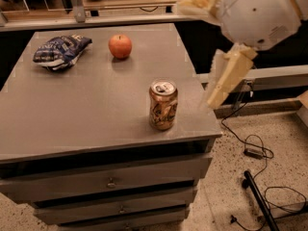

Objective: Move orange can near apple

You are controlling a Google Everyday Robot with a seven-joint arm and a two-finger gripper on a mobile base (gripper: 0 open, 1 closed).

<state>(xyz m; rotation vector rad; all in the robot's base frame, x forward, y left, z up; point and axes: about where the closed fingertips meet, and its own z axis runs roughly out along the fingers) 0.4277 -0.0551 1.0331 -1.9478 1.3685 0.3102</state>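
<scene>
The orange can (pixel 163 105) stands upright near the front right corner of the grey cabinet top (pixel 82 109). It is orange-brown with a silver top and pull tab. The apple (pixel 120 45) sits at the back middle of the top, well apart from the can. My gripper (pixel 196 56) hangs in the air at the upper right, just past the cabinet's right edge and to the right of the can. It is open and empty. One cream finger (pixel 195 6) points left and the other (pixel 226 78) points down.
A blue-and-white snack bag (pixel 61 51) lies at the back left of the top. The cabinet has drawers (pixel 110 182) in front. Black cables (pixel 255 150) and a dark bar (pixel 257 201) lie on the speckled floor at the right. A shelf rail runs behind.
</scene>
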